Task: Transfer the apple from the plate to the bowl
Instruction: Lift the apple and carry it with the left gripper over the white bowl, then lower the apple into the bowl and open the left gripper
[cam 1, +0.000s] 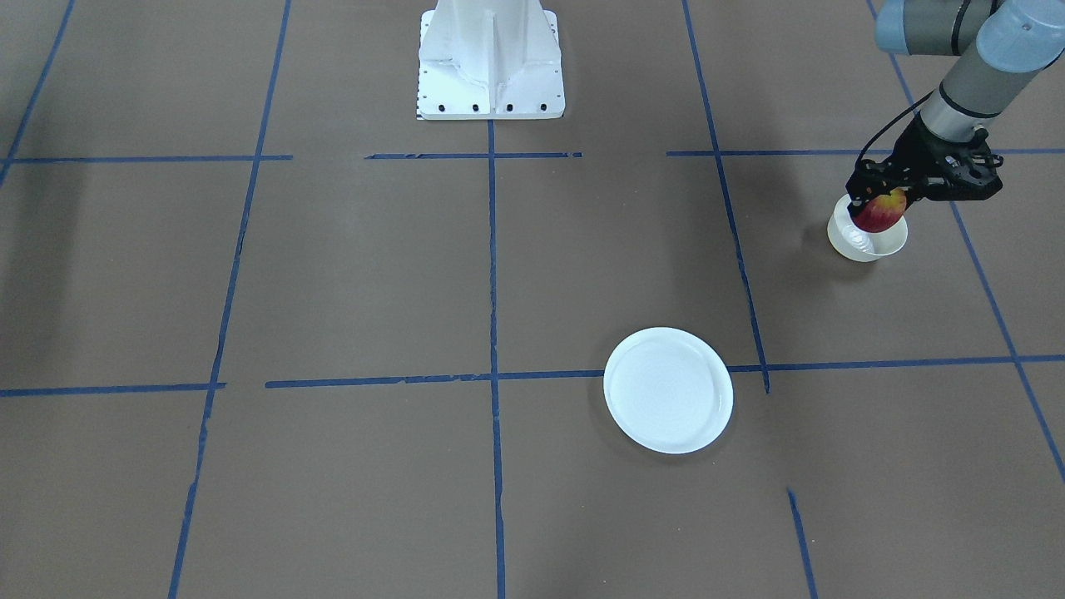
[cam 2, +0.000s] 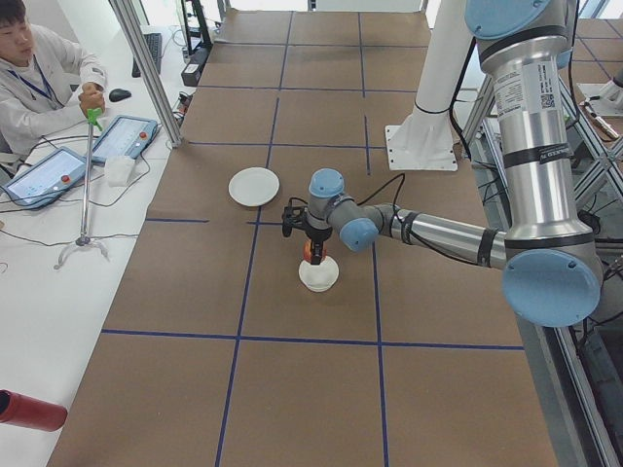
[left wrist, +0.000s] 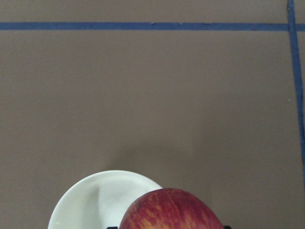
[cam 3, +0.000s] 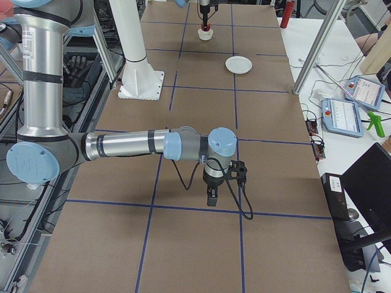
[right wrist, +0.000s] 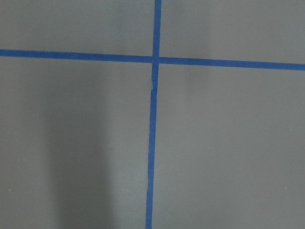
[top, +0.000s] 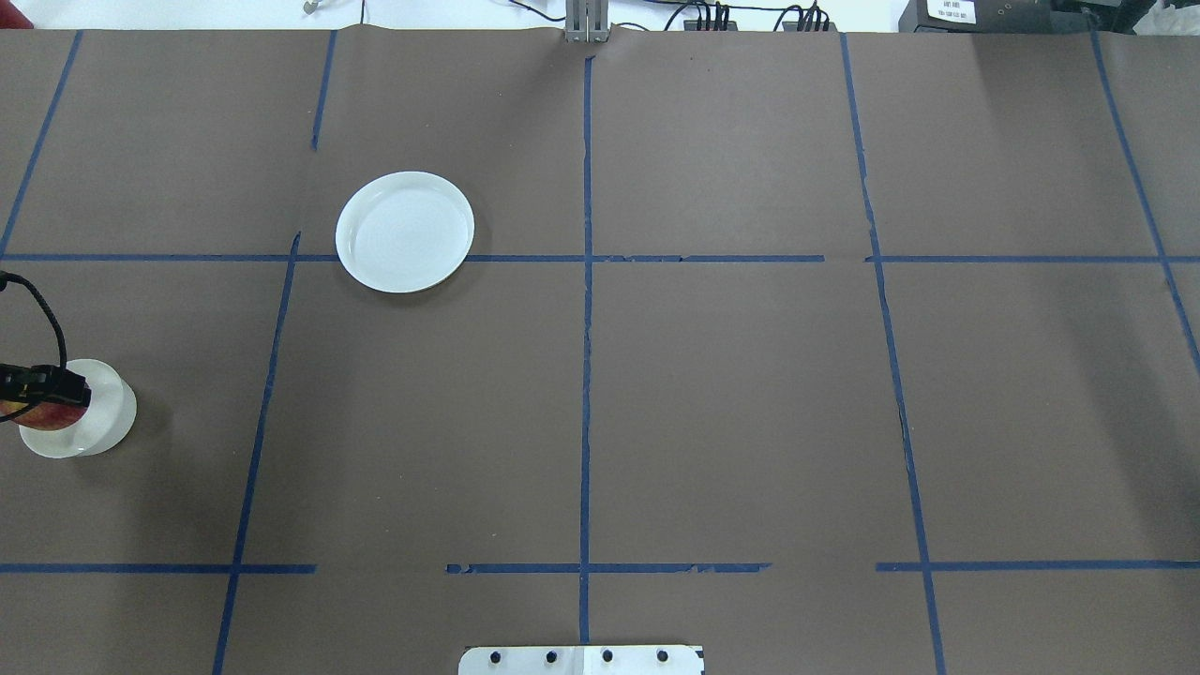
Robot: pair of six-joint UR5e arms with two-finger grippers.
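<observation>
At frame centre the near arm's left hand (cam 2: 311,243) grips the red apple (cam 2: 311,255) just over the small cream bowl (cam 2: 320,278). The white plate (cam 2: 254,187) lies apart, up-left of them, on the brown tabletop (cam 2: 292,379).

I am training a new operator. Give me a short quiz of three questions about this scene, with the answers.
1. True or false: the plate is empty.
2. Where is the apple? A: on the plate. B: in the left gripper, over the bowl. C: lying beside the bowl.
3. Fill in: the bowl stands on the robot's ____ side.
Key: 1 true; 2 B; 3 left.
</observation>
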